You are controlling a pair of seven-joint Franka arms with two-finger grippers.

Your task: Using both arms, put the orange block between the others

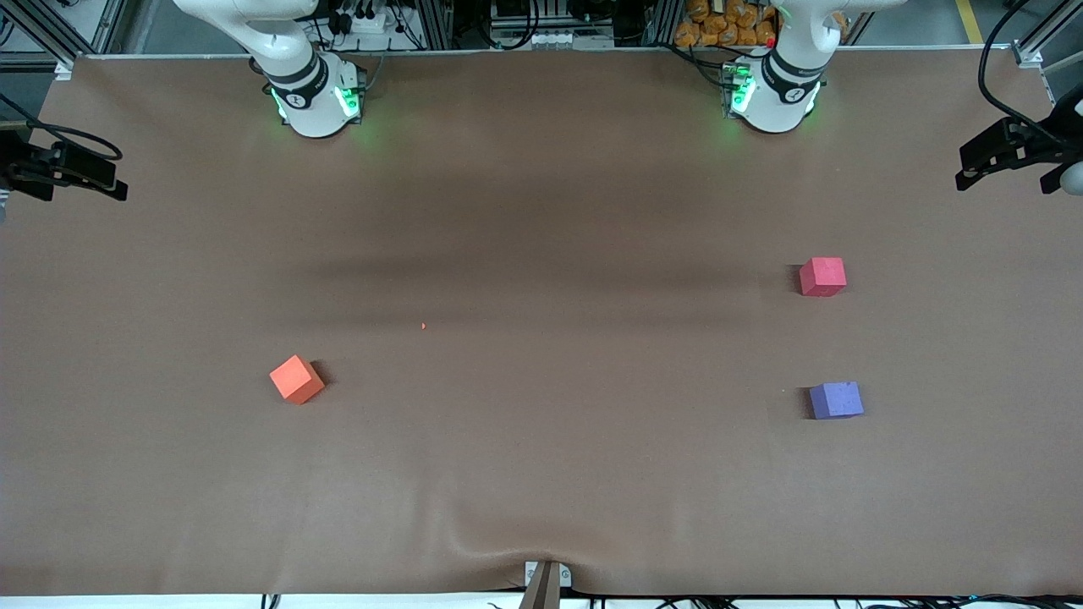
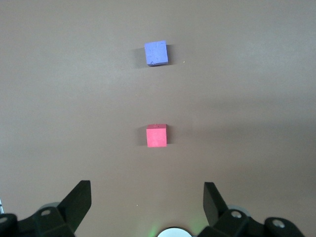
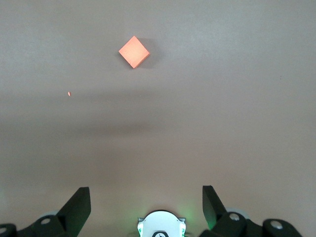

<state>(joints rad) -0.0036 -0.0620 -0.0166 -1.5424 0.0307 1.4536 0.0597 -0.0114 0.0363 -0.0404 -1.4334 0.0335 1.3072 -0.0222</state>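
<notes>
The orange block (image 1: 296, 379) (image 3: 134, 52) lies on the brown table toward the right arm's end, turned corner-on. The others lie toward the left arm's end: a pinkish-red cube (image 1: 822, 277) (image 2: 156, 136) and, nearer the front camera, a purple-blue cube (image 1: 836, 400) (image 2: 156, 53), with a bare gap between them. My left gripper (image 2: 147, 190) hangs open high over its own end of the table, holding nothing. My right gripper (image 3: 146, 190) hangs open high over its end of the table, also holding nothing. Both hands show in the front view.
A tiny orange crumb (image 1: 423, 326) (image 3: 69, 93) lies mid-table. My black grippers stick in over both ends of the table (image 1: 68, 169) (image 1: 1007, 152). A small bracket (image 1: 546, 584) sits at the table edge nearest the front camera.
</notes>
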